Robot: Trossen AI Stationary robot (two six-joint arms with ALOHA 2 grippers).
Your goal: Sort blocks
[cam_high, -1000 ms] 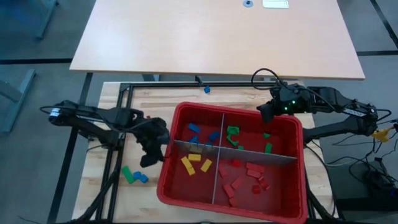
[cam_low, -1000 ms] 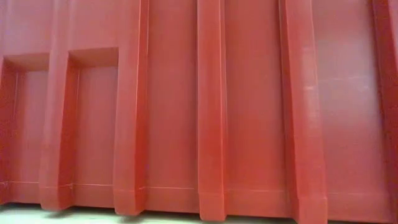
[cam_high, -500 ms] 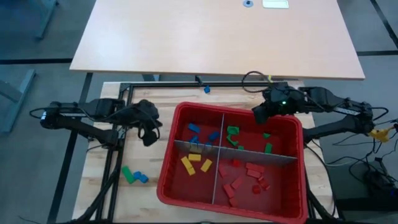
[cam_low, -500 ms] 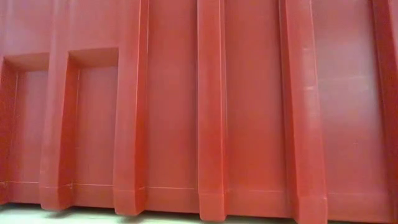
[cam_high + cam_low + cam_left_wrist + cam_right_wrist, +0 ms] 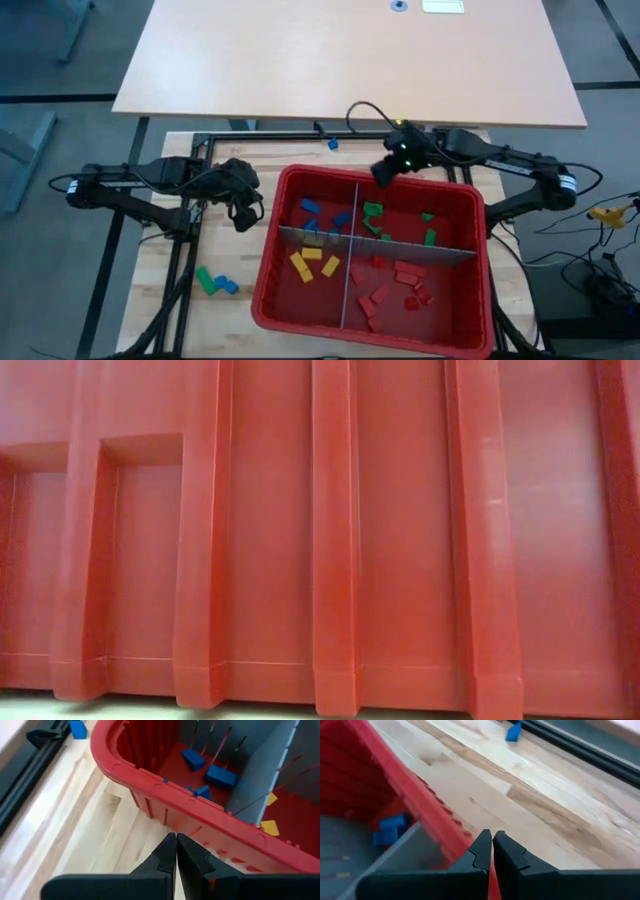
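A red bin (image 5: 268, 262) on the wooden table is split by grey panels (image 5: 400, 250) into four compartments. These hold blue blocks (image 5: 312, 208), green blocks (image 5: 375, 212), yellow blocks (image 5: 312, 262) and red blocks (image 5: 400, 280). One blue block (image 5: 332, 144) lies loose on the table beyond the bin. A green block (image 5: 208, 282) and a blue block (image 5: 229, 287) lie left of it. My left gripper (image 5: 243, 215) (image 5: 176, 845) is shut on nothing, over the table just outside the bin's left wall (image 5: 165, 785). My right gripper (image 5: 383, 172) (image 5: 491, 842) is shut on nothing at the bin's far rim (image 5: 410, 795). My right gripper has its shut fingertips right over the bin's far rim (image 5: 451, 840), coming at it from the table's far right side. Whether they touch the rim, I cannot tell.
The low view shows only the bin's ribbed red outer wall (image 5: 340, 540). A black frame rail (image 5: 260, 137) runs along the table's far edge. A larger pale table (image 5: 350, 60) stands behind. Bare wood lies left of the bin and beyond it.
My left gripper has drawn back from the bin's left wall toward the table's far edge, then stayed there. My right gripper has travelled along the bin's far rim toward the table's left.
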